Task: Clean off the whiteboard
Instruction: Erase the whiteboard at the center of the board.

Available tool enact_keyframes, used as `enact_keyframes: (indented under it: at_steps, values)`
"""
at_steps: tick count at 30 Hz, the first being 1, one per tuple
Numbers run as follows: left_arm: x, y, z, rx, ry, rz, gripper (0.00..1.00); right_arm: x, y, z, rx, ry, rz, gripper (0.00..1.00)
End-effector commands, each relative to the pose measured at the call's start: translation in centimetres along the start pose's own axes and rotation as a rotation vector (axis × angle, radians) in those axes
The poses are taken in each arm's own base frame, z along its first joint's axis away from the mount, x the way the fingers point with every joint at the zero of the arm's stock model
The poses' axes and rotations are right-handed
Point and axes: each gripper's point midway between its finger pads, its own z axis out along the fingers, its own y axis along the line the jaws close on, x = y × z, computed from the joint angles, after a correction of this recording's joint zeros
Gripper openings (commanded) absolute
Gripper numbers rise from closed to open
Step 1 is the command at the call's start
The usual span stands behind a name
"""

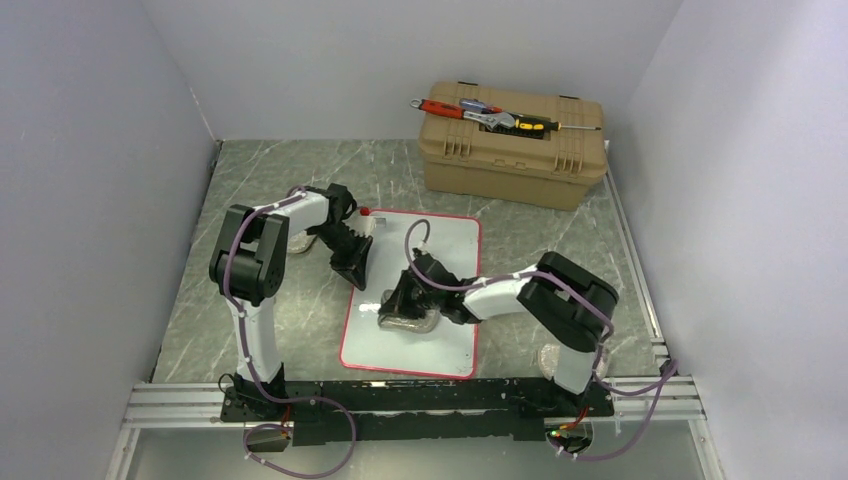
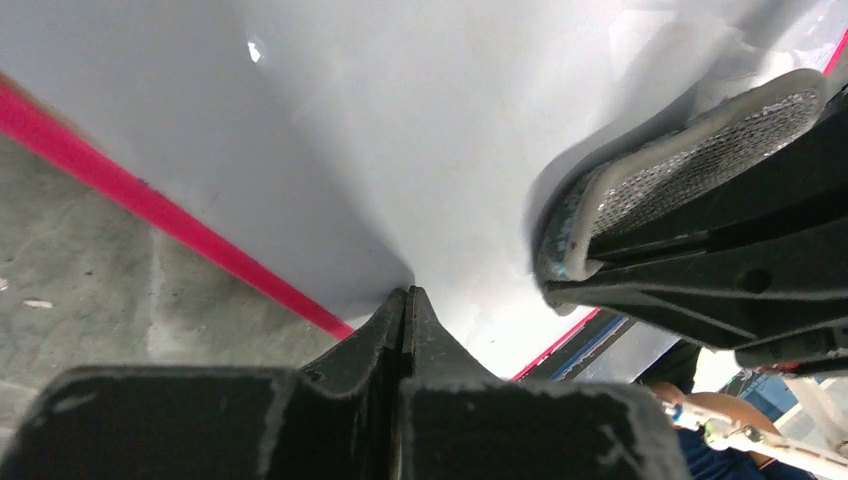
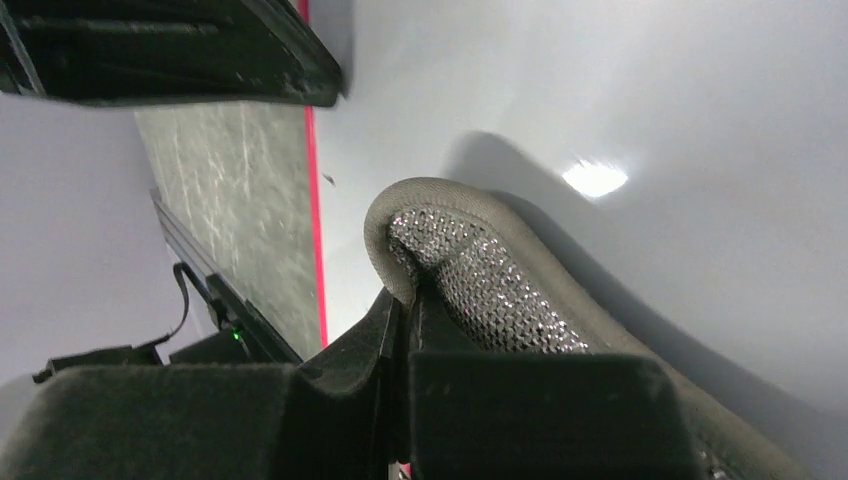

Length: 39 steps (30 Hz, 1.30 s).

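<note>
Sponge [image 1: 408,320] rests on whiteboard [image 1: 445,245] near left rim, open surface farther out.

Mesh pad [image 1: 408,322] lies mostly hidden beneath the right pincer [image 1: 404,303].

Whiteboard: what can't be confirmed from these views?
- Top external: whiteboard surface beneath the pad and right gripper is covered; marks there unknown.
- Top external: left gripper hides part of the board's left rim.
- Wrist views: most of the board is cut off by frame edges.
- Red item at the far-left corner: too small to identify.
</note>
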Motion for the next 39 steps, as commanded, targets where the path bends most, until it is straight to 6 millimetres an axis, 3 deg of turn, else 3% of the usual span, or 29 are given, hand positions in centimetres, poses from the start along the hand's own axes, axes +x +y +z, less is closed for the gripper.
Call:
enact_keyframes:
  at_steps: [1, 4, 6, 8, 11, 13, 18, 20, 22, 24, 25, 31, 34, 37, 39]
  values:
    - [0.0, 5.4, 1.4, -0.173, 0.02, 0.054, 0.04, 2.3, -6.2, 3.0, 0.287, 0.075, -0.081, 0.0]
    - [0.2, 5.5, 1.5, -0.171, 0.025, 0.046, 0.04, 3.5, -2.7, 6.3, 0.255, 0.138, -0.155, 0.0]
    - [0.2, 5.6, 1.5, -0.17, 0.024, 0.044, 0.04, 4.0, -1.8, 7.2, 0.245, 0.146, -0.169, 0.0]
    - [0.1, 5.6, 1.4, -0.171, 0.022, 0.044, 0.04, 4.4, -3.2, 6.4, 0.267, 0.145, -0.137, 0.0]
    - [0.1, 5.8, 1.4, -0.181, 0.019, 0.052, 0.04, 4.4, -6.9, 2.9, 0.308, 0.121, -0.066, 0.0]
    - [0.2, 5.9, 1.5, -0.183, 0.024, 0.053, 0.04, 4.8, -9.3, -0.5, 0.336, 0.115, -0.048, 0.0]
    - [0.1, 6.0, 1.3, -0.187, 0.018, 0.059, 0.04, 8.4, -14.3, -9.4, 0.46, 0.174, -0.027, 0.0]
    - [-0.1, 5.9, 1.2, -0.186, 0.014, 0.061, 0.04, 9.8, -15.2, -11.8, 0.463, 0.19, -0.014, 0.0]
    - [-0.3, 5.9, 1.2, -0.187, 0.01, 0.062, 0.04, 10.7, -15.1, -12.6, 0.436, 0.204, -0.008, 0.0]
    - [-0.1, 5.8, 1.2, -0.184, 0.015, 0.059, 0.04, 11.2, -14.5, -11.9, 0.422, 0.221, -0.031, 0.0]
    - [0.0, 5.8, 1.3, -0.184, 0.017, 0.057, 0.04, 11.1, -12.9, -10.8, 0.392, 0.229, -0.049, 0.0]
    - [0.2, 5.8, 1.5, -0.181, 0.024, 0.046, 0.04, 12.1, -4.3, -1.0, 0.277, 0.351, -0.252, 0.0]
    - [0.2, 5.6, 1.5, -0.182, 0.028, 0.053, 0.04, 11.9, -1.3, 2.6, 0.241, 0.371, -0.328, 0.0]
    - [0.1, 5.6, 1.3, -0.187, 0.028, 0.056, 0.04, 11.7, 0.0, 3.9, 0.227, 0.384, -0.358, 0.0]
    - [0.1, 5.6, 1.2, -0.187, 0.027, 0.058, 0.04, 11.7, -0.8, 3.0, 0.246, 0.382, -0.347, 0.0]
